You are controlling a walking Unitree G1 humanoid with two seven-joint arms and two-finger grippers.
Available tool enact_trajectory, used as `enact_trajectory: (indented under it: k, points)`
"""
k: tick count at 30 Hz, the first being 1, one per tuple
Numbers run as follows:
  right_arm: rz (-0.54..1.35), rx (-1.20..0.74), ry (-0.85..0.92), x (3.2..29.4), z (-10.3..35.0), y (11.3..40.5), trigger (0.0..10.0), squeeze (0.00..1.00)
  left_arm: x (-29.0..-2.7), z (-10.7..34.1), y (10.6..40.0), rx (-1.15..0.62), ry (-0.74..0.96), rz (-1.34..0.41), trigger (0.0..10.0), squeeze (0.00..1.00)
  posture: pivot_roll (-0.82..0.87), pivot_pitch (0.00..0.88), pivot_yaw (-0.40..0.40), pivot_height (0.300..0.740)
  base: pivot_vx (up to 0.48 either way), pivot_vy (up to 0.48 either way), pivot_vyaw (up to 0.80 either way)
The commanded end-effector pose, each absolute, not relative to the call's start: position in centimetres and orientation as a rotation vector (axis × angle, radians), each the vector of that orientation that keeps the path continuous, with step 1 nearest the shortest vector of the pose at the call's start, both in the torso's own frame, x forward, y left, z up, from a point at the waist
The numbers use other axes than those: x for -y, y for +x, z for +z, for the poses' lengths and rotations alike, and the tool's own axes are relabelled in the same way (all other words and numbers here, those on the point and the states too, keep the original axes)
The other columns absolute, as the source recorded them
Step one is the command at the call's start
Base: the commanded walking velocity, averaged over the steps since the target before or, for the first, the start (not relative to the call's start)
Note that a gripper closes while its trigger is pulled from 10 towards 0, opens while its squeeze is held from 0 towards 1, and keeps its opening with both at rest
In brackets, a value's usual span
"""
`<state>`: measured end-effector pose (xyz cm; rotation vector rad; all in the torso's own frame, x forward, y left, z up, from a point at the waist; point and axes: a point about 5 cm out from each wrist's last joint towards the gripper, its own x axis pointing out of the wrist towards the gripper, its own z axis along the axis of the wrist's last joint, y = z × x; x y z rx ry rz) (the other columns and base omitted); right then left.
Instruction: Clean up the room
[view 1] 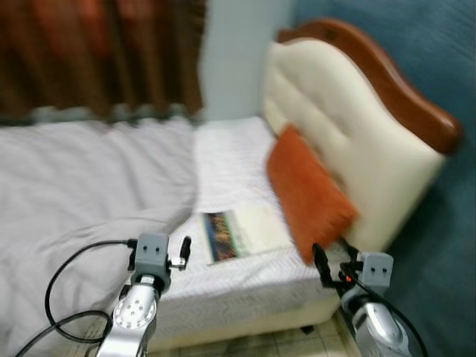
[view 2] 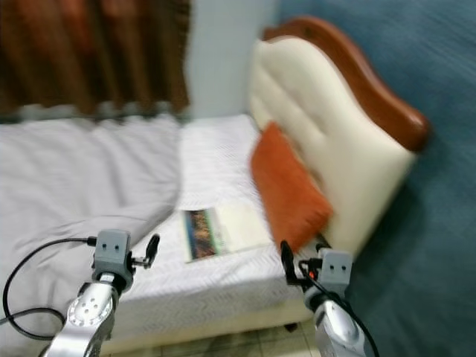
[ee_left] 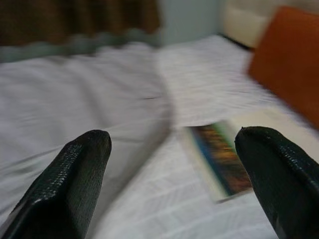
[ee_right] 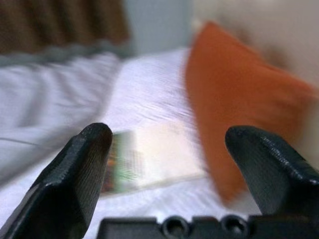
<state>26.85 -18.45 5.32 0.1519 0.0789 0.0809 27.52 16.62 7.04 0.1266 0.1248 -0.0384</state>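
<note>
Book flat on bed, beside orange pillow; both pincers empty, fingers spread.

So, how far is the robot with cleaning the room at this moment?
It looks like an early stage. Nothing appears tidied yet: the book lies on the bed beside the orange pillow, which leans on the headboard, and the blanket is rumpled. Nothing is in hand: the left gripper and right gripper are open and empty, raised before the bed edge. Picking up the book and smoothing the bed probably remain.
</note>
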Motion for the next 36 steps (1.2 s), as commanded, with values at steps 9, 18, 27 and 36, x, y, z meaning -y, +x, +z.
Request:
enact_trajectory:
  k: [9, 18, 27, 36]
  points:
    - [0.211, -0.119, 0.193, 16.9, 4.6, 27.5, 10.0, 0.00, -16.8, 7.8, 27.5, -0.100, 0.126, -0.003, 10.0, 0.00, 0.12, 0.000, -0.073, 0.740, 0.000, 0.038, 0.41]
    - [0.227, -0.120, 0.193, 16.6, 4.7, 28.4, 10.0, 0.00, -18.0, 6.7, 27.7, -0.159, 0.112, 0.067, 10.0, 0.00, 0.11, 0.000, -0.075, 0.740, 0.000, 0.480, 0.00]
    - [0.242, -0.114, 0.179, 16.9, 4.5, 27.9, 10.0, 0.00, -18.2, 6.7, 28.0, -0.152, 0.083, 0.062, 10.0, 0.00, 0.10, 0.000, -0.095, 0.740, 0.000, 0.480, 0.00]
    - [0.253, -0.120, 0.175, 16.9, 4.3, 27.7, 10.0, 0.00, -17.8, 6.6, 27.8, -0.147, 0.078, 0.058, 10.0, 0.00, 0.10, 0.000, -0.094, 0.740, 0.000, 0.480, 0.00]
